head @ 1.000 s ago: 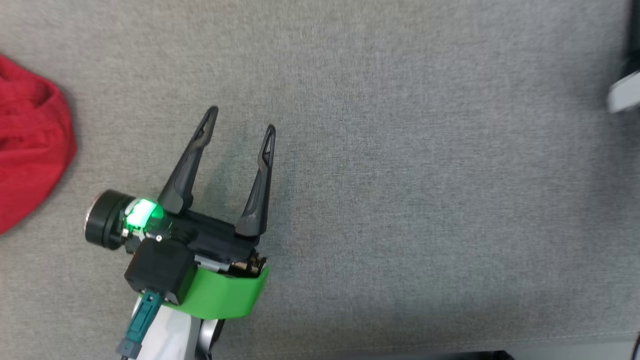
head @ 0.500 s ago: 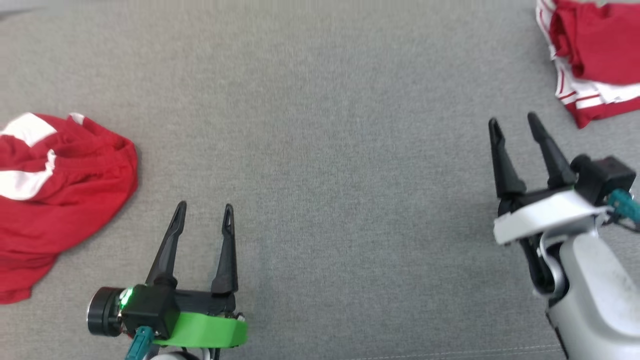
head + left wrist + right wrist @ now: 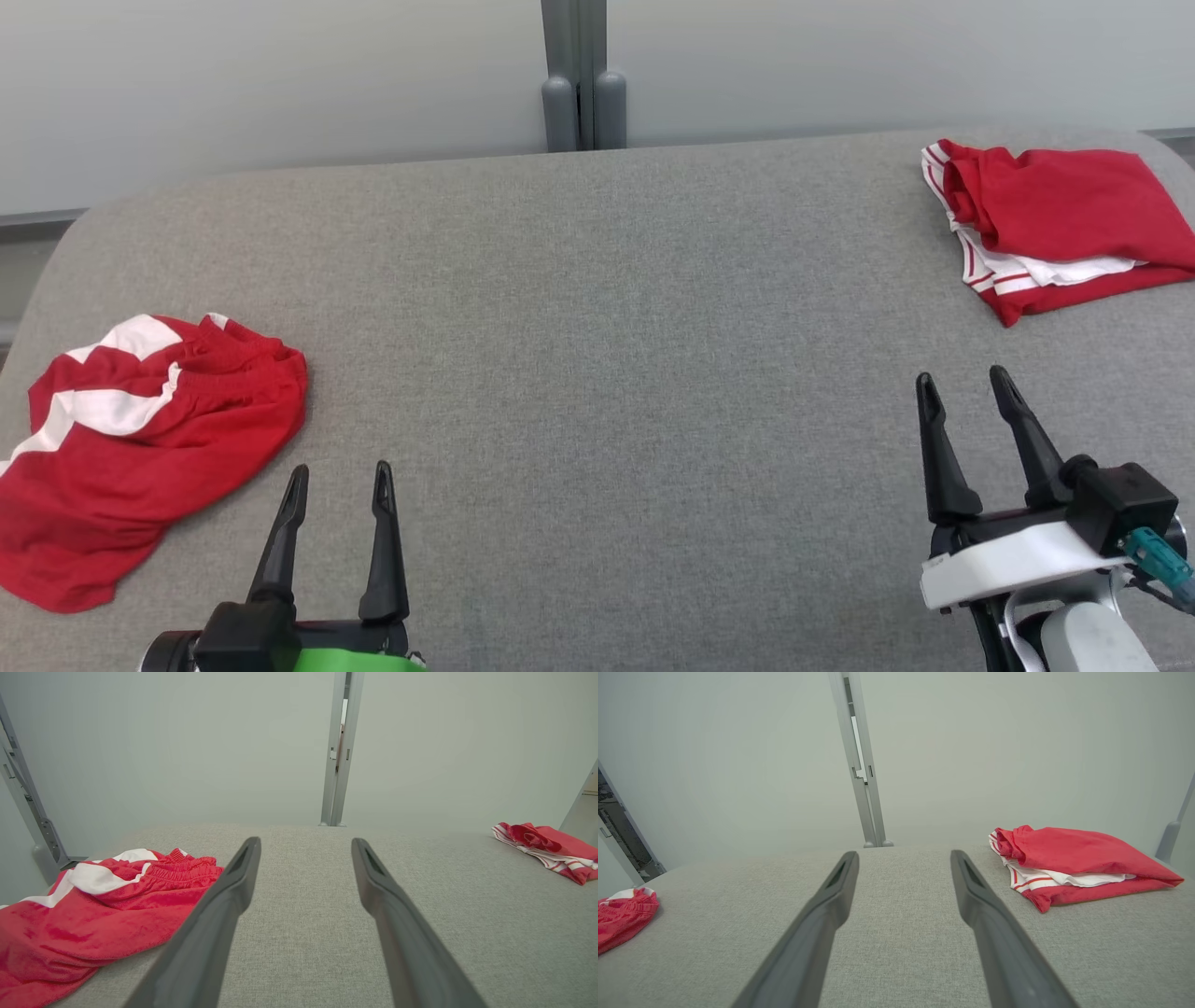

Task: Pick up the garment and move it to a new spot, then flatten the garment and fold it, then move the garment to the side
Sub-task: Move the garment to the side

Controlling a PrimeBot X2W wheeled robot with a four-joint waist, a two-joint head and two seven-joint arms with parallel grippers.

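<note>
plainly, the crumpled garment is bright red cloth with broad white bands, bunched and wrinkled in a loose heap against the left edge of the grey padded table, toward its near left corner. a folded garment of the same red, with white layers and thin red stripes at its open side, lies at the far right corner

the left gripper hangs over the near edge just beside the crumpled heap without touching it, its two dark fingers spread wide with nothing between them. the right gripper hangs over the near edge toward the right corner, apart from the folded pile, fingers likewise parted and holding nothing

the head view lays out both grippers and both garments from above. the left wrist view, low over the table, brings out the gathered elastic waistband and the plush nap of the red cloth. the right wrist view takes the folded pile side on, red over white over red, and a grey post behind the far edge
</note>
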